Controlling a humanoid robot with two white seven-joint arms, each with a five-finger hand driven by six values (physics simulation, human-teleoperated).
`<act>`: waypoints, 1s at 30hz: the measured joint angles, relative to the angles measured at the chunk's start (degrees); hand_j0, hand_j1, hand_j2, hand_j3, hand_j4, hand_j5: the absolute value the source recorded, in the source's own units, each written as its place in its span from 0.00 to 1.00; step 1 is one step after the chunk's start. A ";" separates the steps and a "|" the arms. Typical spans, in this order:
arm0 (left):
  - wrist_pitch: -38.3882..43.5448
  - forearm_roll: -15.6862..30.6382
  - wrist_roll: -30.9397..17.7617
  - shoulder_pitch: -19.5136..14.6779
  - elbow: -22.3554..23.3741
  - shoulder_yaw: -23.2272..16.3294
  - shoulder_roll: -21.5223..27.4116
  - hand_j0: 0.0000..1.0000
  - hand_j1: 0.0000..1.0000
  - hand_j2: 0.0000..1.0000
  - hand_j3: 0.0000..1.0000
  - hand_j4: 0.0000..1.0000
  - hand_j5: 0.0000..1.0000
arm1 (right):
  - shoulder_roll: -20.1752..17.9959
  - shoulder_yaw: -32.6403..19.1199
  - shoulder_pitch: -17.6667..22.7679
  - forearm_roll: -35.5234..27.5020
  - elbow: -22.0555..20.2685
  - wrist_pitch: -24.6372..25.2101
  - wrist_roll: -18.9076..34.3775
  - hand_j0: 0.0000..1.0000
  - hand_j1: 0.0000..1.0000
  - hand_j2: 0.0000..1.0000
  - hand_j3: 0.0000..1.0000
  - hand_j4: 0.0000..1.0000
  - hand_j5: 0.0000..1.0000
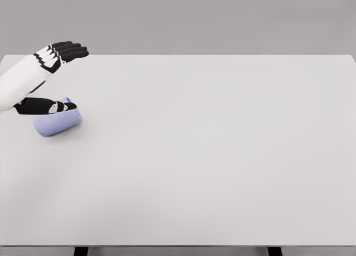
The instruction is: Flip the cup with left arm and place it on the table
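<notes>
The pale blue cup (pixel 57 123) lies on its side near the left edge of the white counter (pixel 211 156), its length angled slightly up toward the right. The left hand (pixel 47 80) comes in from the left just above it. The thumb (pixel 44 106) rests along the cup's upper side, while the four black fingers (pixel 67 50) stretch out straight, spread well apart from the cup, gripping nothing.

Bright, even light; soft shadows.
</notes>
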 measured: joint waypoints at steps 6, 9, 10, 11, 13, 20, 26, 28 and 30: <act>0.00 0.00 0.01 0.09 0.07 0.07 0.21 1.00 1.00 1.00 1.00 1.00 1.00 | 0.00 -0.03 0.00 0.02 0.03 0.00 0.03 1.00 1.00 1.00 1.00 1.00 1.00; 0.00 -0.01 0.00 0.35 0.07 0.03 0.65 1.00 1.00 1.00 1.00 1.00 1.00 | 0.00 -0.03 0.00 0.02 0.04 0.00 0.04 1.00 1.00 1.00 1.00 1.00 1.00; 0.00 -0.01 0.00 0.52 0.09 -0.01 1.04 1.00 1.00 1.00 1.00 1.00 1.00 | 0.00 -0.03 0.00 0.02 0.04 0.00 0.04 1.00 1.00 1.00 1.00 1.00 1.00; 0.00 -0.01 0.00 0.61 0.10 -0.05 1.43 1.00 1.00 1.00 1.00 1.00 1.00 | 0.00 -0.03 0.00 0.02 0.04 0.00 0.04 1.00 1.00 1.00 1.00 1.00 1.00; 0.00 -0.01 0.00 0.70 0.14 -0.12 2.25 1.00 1.00 1.00 1.00 1.00 1.00 | 0.00 -0.04 0.00 0.02 0.04 0.00 0.04 1.00 1.00 1.00 1.00 1.00 1.00; 0.00 -0.13 0.02 1.05 0.23 -0.54 3.48 1.00 1.00 1.00 1.00 1.00 1.00 | 0.00 -0.04 0.00 0.02 0.04 0.00 0.04 1.00 1.00 1.00 1.00 1.00 1.00; 1.90 1.24 0.23 1.14 -0.50 -0.72 4.46 1.00 1.00 1.00 1.00 1.00 1.00 | 0.00 -0.04 0.00 0.02 0.04 0.00 0.04 1.00 1.00 1.00 1.00 1.00 1.00; 8.00 4.18 0.29 1.05 -1.88 -1.78 4.62 1.00 1.00 1.00 1.00 1.00 1.00 | 0.00 -0.04 0.00 0.02 0.04 0.00 0.04 1.00 1.00 1.00 1.00 1.00 1.00; 15.84 7.99 0.29 0.61 -2.87 -3.15 4.70 1.00 1.00 1.00 1.00 1.00 1.00 | 0.00 -0.04 0.00 0.03 0.04 0.00 0.04 1.00 1.00 1.00 1.00 1.00 1.00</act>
